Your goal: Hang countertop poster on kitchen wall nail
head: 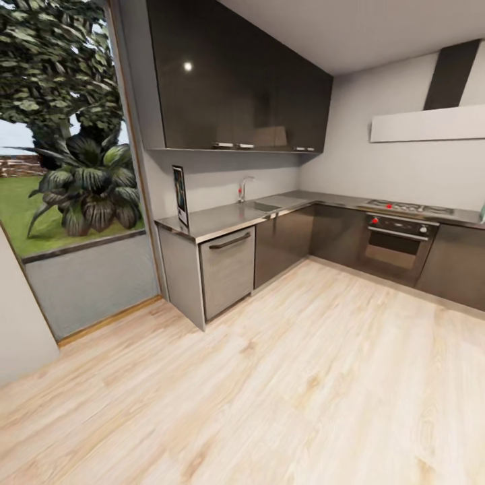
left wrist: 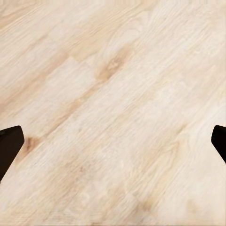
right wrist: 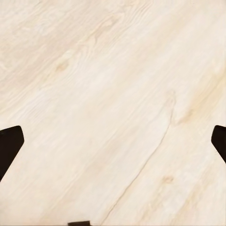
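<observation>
Poster (head: 180, 195) upright at the left end of the far grey countertop (head: 229, 217), sink tap (head: 244, 188) further right, left gripper (left wrist: 113, 143) and right gripper (right wrist: 113, 143) both spread wide, nothing held, over pale wood floor (head: 303, 377).

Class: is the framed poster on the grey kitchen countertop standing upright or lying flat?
Upright. The thin black-framed rectangular poster stands on its lower edge at the end of the glossy grey countertop nearest the window, seen nearly edge-on in the head view.
</observation>
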Tool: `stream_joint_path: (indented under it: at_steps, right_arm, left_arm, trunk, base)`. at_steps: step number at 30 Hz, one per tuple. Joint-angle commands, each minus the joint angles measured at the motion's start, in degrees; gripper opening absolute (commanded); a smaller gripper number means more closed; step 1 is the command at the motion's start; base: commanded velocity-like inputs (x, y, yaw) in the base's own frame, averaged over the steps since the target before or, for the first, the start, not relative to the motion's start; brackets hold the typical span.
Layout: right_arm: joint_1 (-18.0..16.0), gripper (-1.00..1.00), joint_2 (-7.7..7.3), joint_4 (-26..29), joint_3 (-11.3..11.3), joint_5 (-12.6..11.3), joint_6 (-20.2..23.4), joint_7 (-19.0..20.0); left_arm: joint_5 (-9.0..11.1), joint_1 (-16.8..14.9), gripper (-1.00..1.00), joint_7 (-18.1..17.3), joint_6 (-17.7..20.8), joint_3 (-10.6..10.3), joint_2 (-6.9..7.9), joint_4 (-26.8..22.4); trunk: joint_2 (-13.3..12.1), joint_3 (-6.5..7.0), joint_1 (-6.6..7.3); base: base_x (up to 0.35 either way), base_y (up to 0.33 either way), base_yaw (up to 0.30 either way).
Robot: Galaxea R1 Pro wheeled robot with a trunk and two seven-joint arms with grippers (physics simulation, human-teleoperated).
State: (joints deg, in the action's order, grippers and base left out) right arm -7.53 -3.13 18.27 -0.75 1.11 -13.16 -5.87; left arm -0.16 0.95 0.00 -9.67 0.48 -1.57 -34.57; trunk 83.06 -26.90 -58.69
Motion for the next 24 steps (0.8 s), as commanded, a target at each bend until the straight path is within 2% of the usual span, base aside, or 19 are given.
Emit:
stream_joint_path:
  at_steps: [1, 6, 14, 24]
  right_arm:
    - [-0.03, 1.0, -0.01, -0.14, -0.08, 0.46, -0.16, -0.21]
    - [-0.03, 1.0, 0.04, -0.44, -0.04, 1.93, -0.24, -0.19]
    - [-0.03, 1.0, 0.09, -0.43, -0.04, 2.21, -0.28, -0.23]
    - [-0.03, 1.0, 0.14, -0.43, -0.04, 2.23, -0.29, -0.28]
  left_arm:
    - [-0.02, 0.01, 1.0, 0.0, -0.09, 0.05, -0.02, -0.06]
    - [-0.02, 0.01, 1.0, 0.0, -0.09, 0.11, -0.01, -0.06]
    - [-0.02, 0.01, 1.0, 0.0, -0.09, 0.13, -0.01, -0.06]
    - [-0.02, 0.01, 1.0, 0.0, -0.09, 0.14, -0.01, -0.06]
  trunk:
    - [0.02, -0.05, -0.03]
    - [0.02, -0.05, -0.03]
    - [0.02, -0.05, -0.03]
    - [0.02, -0.05, -0.03]
  base:
    - [0.32, 0.0, 0.006]
    - [0.327, 0.0, 0.003]
    - [0.332, -0.001, 0.025]
    - [0.328, -0.1, 0.22]
